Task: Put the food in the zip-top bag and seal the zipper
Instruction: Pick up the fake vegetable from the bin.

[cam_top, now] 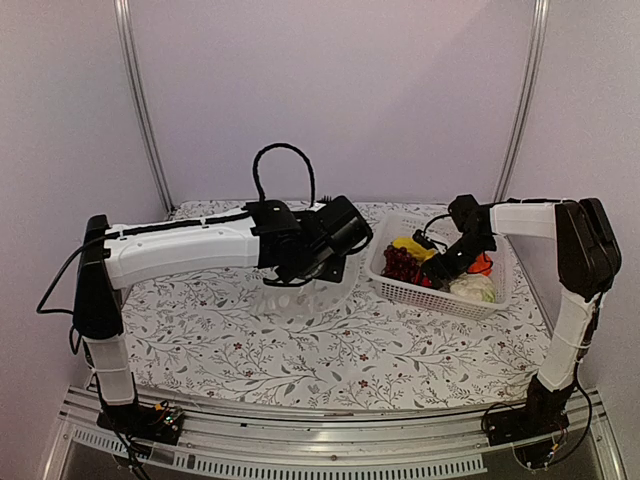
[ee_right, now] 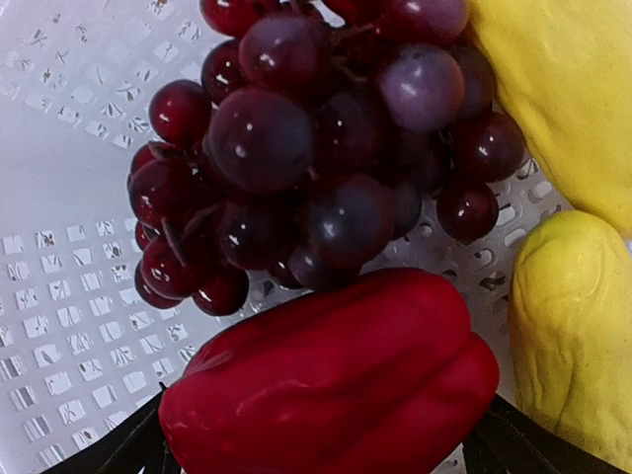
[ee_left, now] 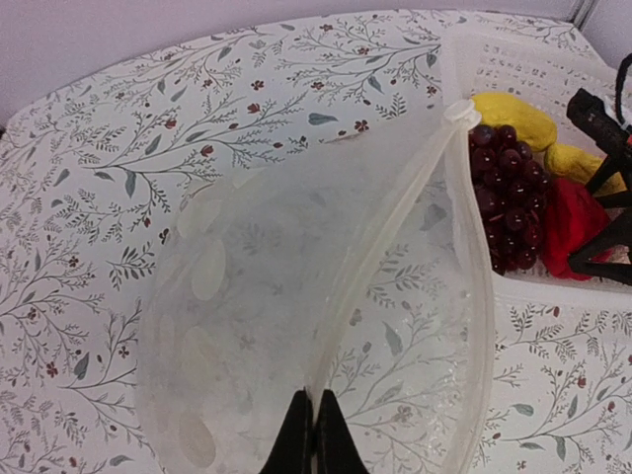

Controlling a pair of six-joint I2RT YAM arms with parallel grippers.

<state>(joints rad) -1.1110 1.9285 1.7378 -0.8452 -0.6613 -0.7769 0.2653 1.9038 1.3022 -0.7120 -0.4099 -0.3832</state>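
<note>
My left fingers [ee_left: 294, 444] pinched shut on zip-top bag [ee_left: 257, 296]; right fingers [ee_right: 133, 449] straddle red pepper [ee_right: 336, 385] in basket [ee_right: 59, 296], can't tell if squeezing. Floral tablecloth [cam_top: 300, 350], pale walls [cam_top: 330, 90].

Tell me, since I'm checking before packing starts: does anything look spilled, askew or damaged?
Nothing stands out. The bag looks intact, its mouth edge pinched by the left gripper beside the basket. The grapes, pepper and yellow pieces lie inside it, nothing spilled; the right gripper straddles the pepper.
</note>
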